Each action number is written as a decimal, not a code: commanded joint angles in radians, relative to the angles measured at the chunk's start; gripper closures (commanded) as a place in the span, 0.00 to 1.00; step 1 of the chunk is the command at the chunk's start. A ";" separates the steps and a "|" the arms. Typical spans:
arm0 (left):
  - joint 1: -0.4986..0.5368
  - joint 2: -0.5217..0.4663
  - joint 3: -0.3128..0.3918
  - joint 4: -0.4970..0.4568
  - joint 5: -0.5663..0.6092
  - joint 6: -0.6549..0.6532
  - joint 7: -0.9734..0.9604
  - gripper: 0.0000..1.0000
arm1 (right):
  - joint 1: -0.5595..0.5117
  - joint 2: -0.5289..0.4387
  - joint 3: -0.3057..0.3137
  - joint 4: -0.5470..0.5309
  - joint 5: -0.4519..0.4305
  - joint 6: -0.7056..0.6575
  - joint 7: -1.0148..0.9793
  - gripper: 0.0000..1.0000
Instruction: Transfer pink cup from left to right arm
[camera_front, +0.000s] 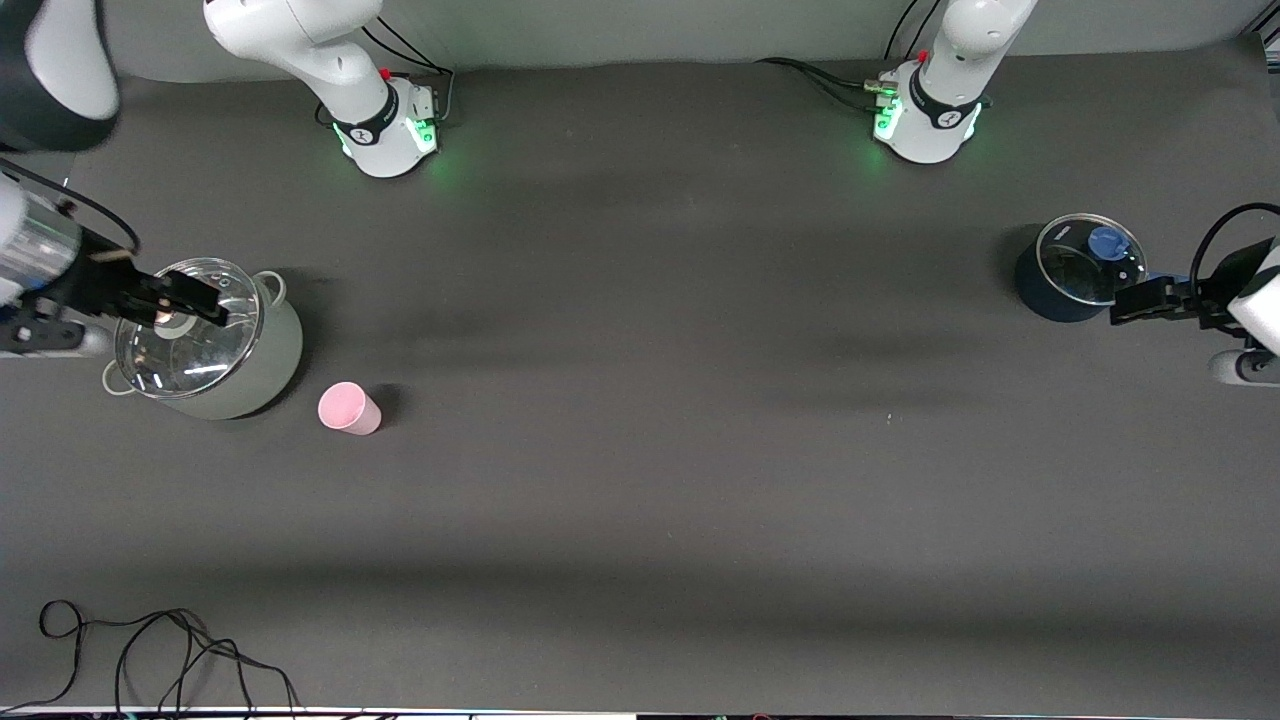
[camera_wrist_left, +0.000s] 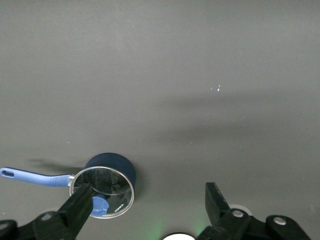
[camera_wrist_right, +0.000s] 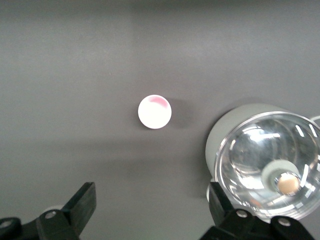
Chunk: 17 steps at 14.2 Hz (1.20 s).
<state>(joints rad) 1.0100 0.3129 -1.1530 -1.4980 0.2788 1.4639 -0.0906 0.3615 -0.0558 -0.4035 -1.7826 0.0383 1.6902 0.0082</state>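
The pink cup (camera_front: 349, 408) stands on the dark table toward the right arm's end, beside a pale green pot and a little nearer to the front camera. In the right wrist view the cup (camera_wrist_right: 155, 111) shows as a pale round disc from above. My right gripper (camera_front: 205, 303) is open and empty over the pot's glass lid; in its own view (camera_wrist_right: 152, 192) the jaws stand wide apart with the lid at the right jaw. My left gripper (camera_front: 1125, 303) is open and empty at the left arm's end, beside a blue saucepan, and its own view (camera_wrist_left: 147, 192) shows the jaws wide apart.
The pale green pot (camera_front: 270, 350) with a glass lid also shows in the right wrist view (camera_wrist_right: 225, 130). The blue saucepan (camera_front: 1040, 290) with a glass lid and a blue handle shows in the left wrist view (camera_wrist_left: 117, 162). Black cables (camera_front: 150, 650) lie at the table's front edge.
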 joint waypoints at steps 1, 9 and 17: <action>0.018 -0.124 -0.005 -0.094 -0.009 0.062 -0.072 0.00 | 0.005 0.011 -0.011 0.100 -0.029 -0.105 0.001 0.00; -0.187 -0.202 0.277 -0.093 -0.148 0.073 0.003 0.00 | 0.011 0.014 -0.035 0.097 -0.041 -0.129 -0.002 0.00; -0.931 -0.285 1.054 -0.122 -0.280 0.084 0.103 0.00 | -0.191 0.022 0.153 0.107 -0.040 -0.127 -0.014 0.00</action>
<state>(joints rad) 0.2259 0.0582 -0.2395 -1.5838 0.0119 1.5277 -0.0013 0.2717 -0.0458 -0.3494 -1.7015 0.0178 1.5739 0.0082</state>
